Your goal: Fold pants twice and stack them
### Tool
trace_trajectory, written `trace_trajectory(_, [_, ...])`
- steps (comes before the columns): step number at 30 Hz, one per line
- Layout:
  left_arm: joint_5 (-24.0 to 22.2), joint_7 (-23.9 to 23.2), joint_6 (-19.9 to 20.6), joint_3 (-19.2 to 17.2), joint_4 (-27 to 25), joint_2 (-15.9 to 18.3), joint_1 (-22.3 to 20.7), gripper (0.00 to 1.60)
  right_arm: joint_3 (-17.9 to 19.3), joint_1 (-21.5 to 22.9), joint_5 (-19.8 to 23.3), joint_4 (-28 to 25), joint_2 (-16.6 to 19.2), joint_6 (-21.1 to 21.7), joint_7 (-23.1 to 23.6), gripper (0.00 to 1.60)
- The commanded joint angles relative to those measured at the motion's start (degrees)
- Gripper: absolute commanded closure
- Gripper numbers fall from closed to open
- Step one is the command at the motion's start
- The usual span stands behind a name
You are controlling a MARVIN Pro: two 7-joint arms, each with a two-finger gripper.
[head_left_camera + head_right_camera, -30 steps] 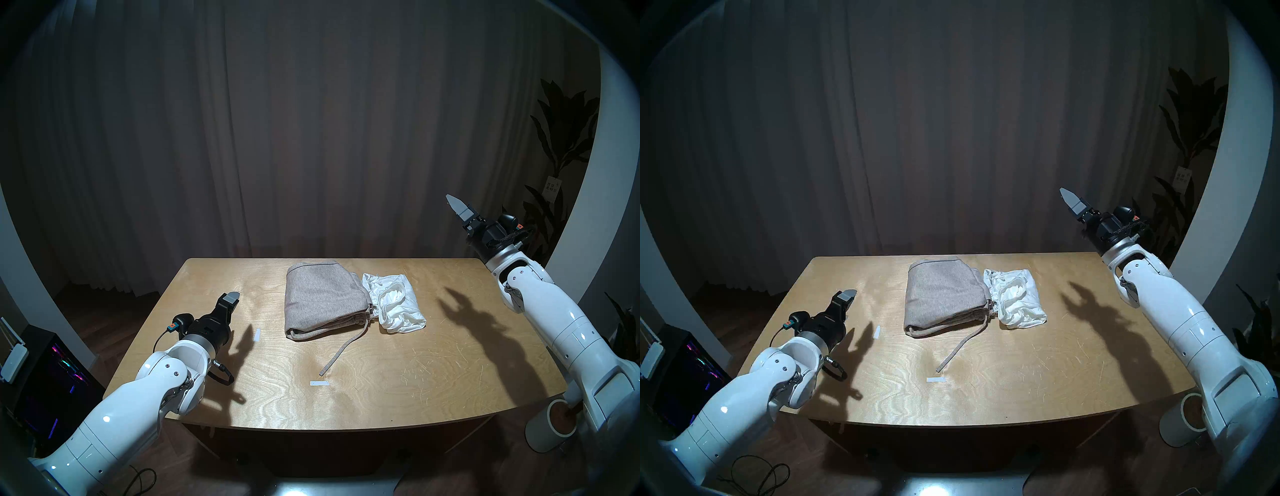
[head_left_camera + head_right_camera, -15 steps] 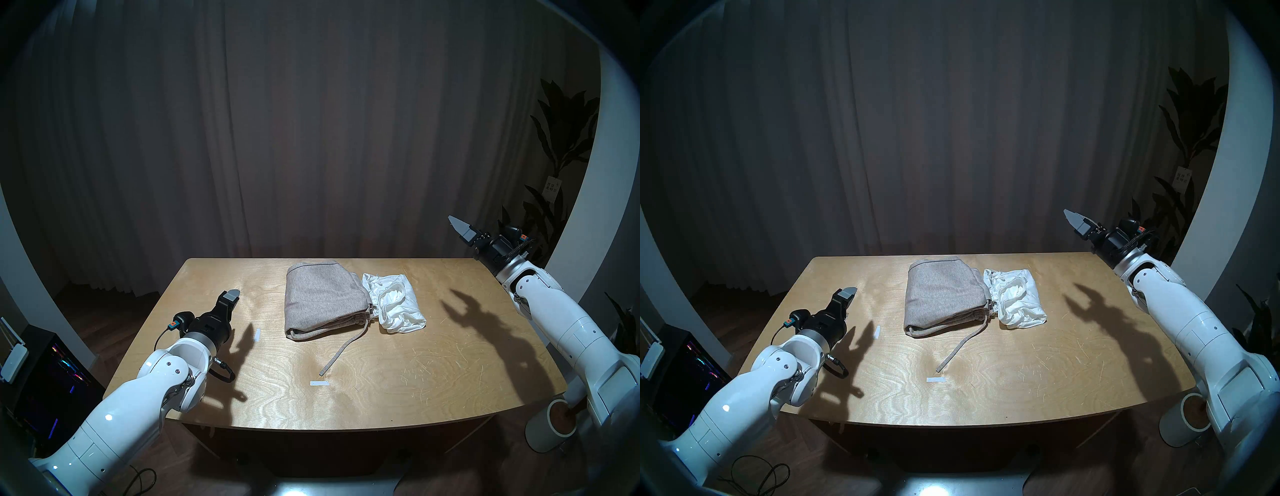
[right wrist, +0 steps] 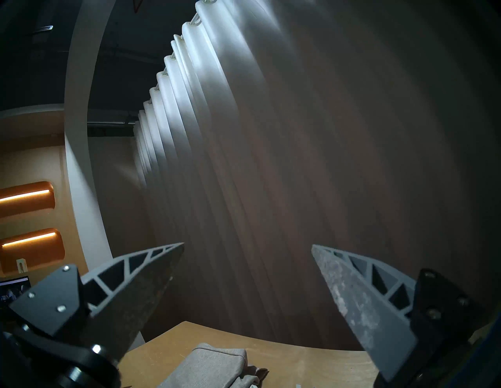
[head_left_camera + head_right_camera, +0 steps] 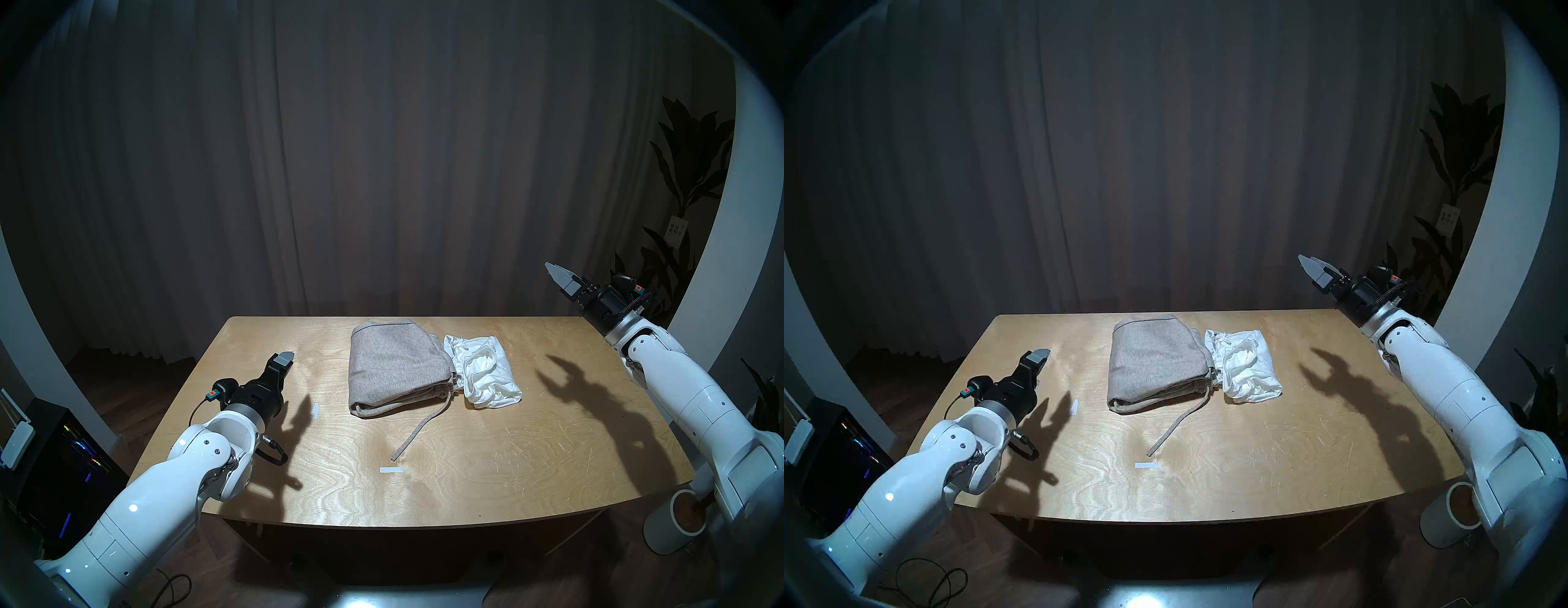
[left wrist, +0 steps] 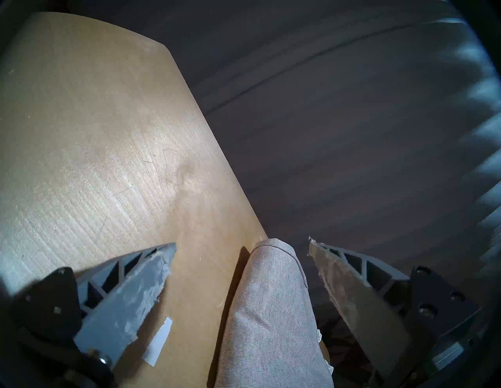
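The grey-beige knit pants (image 4: pixel 396 369) lie folded at the table's far middle, and their drawstring (image 4: pixel 413 437) trails toward the front. The white shorts (image 4: pixel 485 371) lie bunched against the pants' right side, touching them. My left gripper (image 4: pixel 283 361) is open and empty, low over the table, left of the pants. Its wrist view shows the pants (image 5: pixel 271 311) between the spread fingers (image 5: pixel 130 287), farther off. My right gripper (image 4: pixel 555 274) is open and empty, raised above the table's far right corner. Its wrist view shows the pants (image 3: pixel 211 365) below.
The wooden table (image 4: pixel 509 467) carries two white tape marks, one left of the pants (image 4: pixel 315 410) and one near the drawstring's end (image 4: pixel 391 469). A white cylinder (image 4: pixel 674 526) stands on the floor at the right. A dark computer case (image 4: pixel 63 458) stands at the left, and curtains hang behind.
My right gripper has come down from its higher position and shifted slightly left, still open. My left arm has barely moved. The garments have not moved.
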Motion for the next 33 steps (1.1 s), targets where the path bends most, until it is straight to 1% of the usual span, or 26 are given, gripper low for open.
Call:
trace_trajectory(1, [0.1, -0.5, 1.0, 0.3, 0.0, -0.5, -2.2, 0.0, -0.3, -3.3, -10.2, -2.4, 6.3, -2.4, 2.5, 0.0])
trace_trajectory(2, [0.1, -0.5, 1.2, 0.4, 0.1, -0.6, -2.3, 0.0, -1.0, -3.3, -12.5, -2.4, 7.0, -1.8, 3.1, 0.0])
trace_trajectory(5, [0.2, -0.5, 1.7, 0.6, 0.3, -0.9, -2.9, 0.0, -1.5, -3.9, -17.3, -2.9, 9.1, -2.9, 4.0, 0.0])
trace_trajectory(6, [0.3, -0.5, 1.8, 0.7, 0.4, -0.9, -3.0, 0.0, -1.3, -3.8, -18.9, -2.6, 9.2, -3.7, 4.5, 0.0])
trace_trajectory(7, [0.3, -0.6, 2.0, 0.7, 0.6, -1.0, -3.2, 0.0, -1.5, -3.9, -19.9, -3.3, 10.3, -4.1, 4.1, 0.0])
trace_trajectory(9, [0.5, -0.7, 2.2, 0.8, 0.8, -1.2, -3.5, 0.0, -1.6, -3.4, -22.8, -4.0, 11.2, -6.3, 3.6, 0.0])
trace_trajectory(10, [0.5, -0.7, 2.3, 0.7, 0.9, -1.2, -3.6, 0.0, -1.8, -3.3, -22.2, -5.0, 11.7, -6.9, 1.6, 0.0])
trace_trajectory(12, [0.5, -0.6, 2.4, 0.5, 1.0, -1.3, -3.6, 0.0, -0.4, -2.9, -22.1, -5.2, 10.3, -7.9, -0.5, 0.0])
trace_trajectory(13, [0.5, -0.6, 2.4, 0.5, 1.0, -1.3, -3.6, 0.0, 1.1, -3.0, -19.9, -5.3, 8.8, -7.8, -2.1, 0.0])
trace_trajectory(14, [0.6, -0.6, 2.5, 0.4, 1.0, -1.3, -3.6, 0.0, 1.7, -2.9, -19.0, -5.3, 7.9, -7.5, -3.0, 0.0])
trace_trajectory(16, [0.6, -0.6, 2.6, 0.3, 1.1, -1.4, -3.6, 0.0, 2.1, -2.9, -19.1, -6.0, 7.3, -8.1, -4.5, 0.0])
trace_trajectory(17, [0.6, -0.6, 2.6, 0.3, 1.2, -1.4, -3.6, 0.0, 2.6, -3.0, -18.3, -6.1, 6.8, -7.4, -5.5, 0.0])
trace_trajectory(18, [0.6, -0.7, 2.7, 0.3, 1.4, -1.5, -3.7, 0.0, 1.2, -3.2, -22.0, -8.1, 8.8, -7.8, -6.8, 0.0])
trace_trajectory(19, [0.6, -0.7, 2.8, 0.3, 1.5, -1.6, -3.9, 0.0, 1.8, -4.2, -20.4, -8.7, 8.4, -6.8, -7.8, 0.0])
trace_trajectory(20, [0.6, -0.9, 3.1, 0.2, 1.6, -1.6, -4.0, 0.0, 1.2, -4.5, -21.9, -10.0, 9.3, -6.7, -8.6, 0.0])
trace_trajectory(21, [0.6, -0.9, 3.3, 0.3, 1.7, -1.6, -4.2, 0.0, 0.3, -4.5, -23.7, -10.4, 10.1, -7.2, -7.4, 0.0])
trace_trajectory(22, [0.7, -0.8, 3.5, 0.3, 1.8, -1.5, -4.3, 0.0, 0.6, -5.3, -22.9, -11.2, 10.1, -6.7, -8.7, 0.0])
trace_trajectory(23, [0.7, -0.6, 3.8, 0.3, 1.8, -1.5, -4.4, 0.0, 0.2, -5.5, -23.4, -12.0, 10.7, -5.8, -9.1, 0.0])
trace_trajectory(24, [0.7, -0.3, 4.0, 0.3, 1.7, -1.4, -4.5, 0.0, -1.1, -4.7, -25.5, -11.8, 11.5, -5.6, -6.8, 0.0])
trace_trajectory(25, [0.2, 0.1, 4.4, 0.2, 1.6, -1.5, -4.6, 0.0, -1.3, -5.1, -25.4, -12.2, 11.7, -4.4, -7.1, 0.0])
trace_trajectory(26, [0.1, 0.5, 4.7, 0.1, 1.6, -1.3, -4.7, 0.0, -2.0, -4.8, -26.9, -12.2, 12.2, -4.3, -6.5, 0.0])
trace_trajectory(27, [0.0, 0.9, 5.1, 0.2, 1.5, -1.3, -4.9, 0.0, -1.8, -5.3, -26.9, -12.3, 12.0, -5.2, -6.8, 0.0])
trace_trajectory(29, [0.2, 1.2, 5.3, 0.2, 1.5, -1.4, -5.1, 0.0, -2.1, -5.8, -27.2, -12.6, 12.2, -5.1, -7.4, 0.0])
trace_trajectory(30, [0.3, 1.5, 5.5, 0.3, 1.5, -1.3, -5.2, 0.0, -2.8, -5.6, -29.5, -12.6, 12.6, -6.7, -6.6, 0.0])
trace_trajectory(33, [0.6, 1.8, 5.8, 0.6, 1.6, -1.6, -5.4, 0.0, -3.2, -6.7, -32.6, -13.2, 13.0, -10.6, -7.7, 0.0])
